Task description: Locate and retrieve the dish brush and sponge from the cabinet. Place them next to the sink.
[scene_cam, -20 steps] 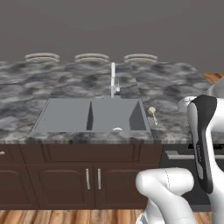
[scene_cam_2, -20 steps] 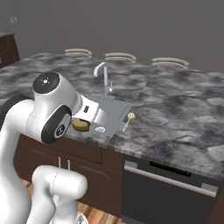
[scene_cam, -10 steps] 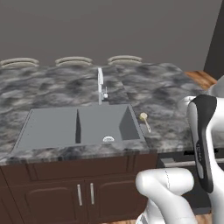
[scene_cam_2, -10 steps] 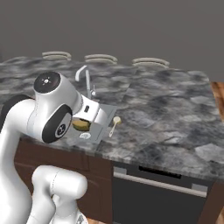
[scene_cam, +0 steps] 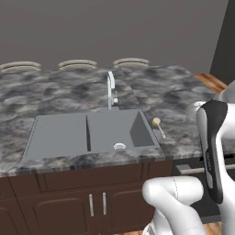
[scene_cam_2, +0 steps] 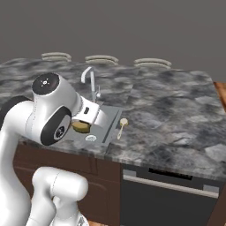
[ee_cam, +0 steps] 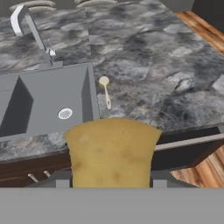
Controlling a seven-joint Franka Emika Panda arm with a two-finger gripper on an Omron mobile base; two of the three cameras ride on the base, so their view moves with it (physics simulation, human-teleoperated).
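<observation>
Across the left base view runs a grey marbled counter (scene_cam: pixel 174 98) with a plain grey wall behind it and dark brown base cabinets (scene_cam: pixel 69 193) below. Set into the stone is one sink (scene_cam: pixel 59 135) with two basins and one slim faucet (scene_cam: pixel 110 87). One dish brush (scene_cam: pixel 158 126) lies on the stone just right of the sink, cream head at the far end. Three pale chair backs (scene_cam: pixel 75 64) show beyond the far edge.

In the right base view the same counter (scene_cam_2: pixel 176 114) carries the brush (scene_cam_2: pixel 122 126) beside the sink's (scene_cam_2: pixel 112 121) right rim — a dark dishwasher front (scene_cam_2: pixel 167 194) sits under the stone. The gripper (scene_cam_2: pixel 81 126) hangs near the front edge, clamped on one yellow-olive sponge (scene_cam_2: pixel 81 127).

From the hand view, the sponge (ee_cam: pixel 111 151) sits close between the fingers, above the counter's front edge; the brush (ee_cam: pixel 105 92) lies beyond it, right of the sink (ee_cam: pixel 48 100) — wooden floor (ee_cam: pixel 205 26) shows at far right.
</observation>
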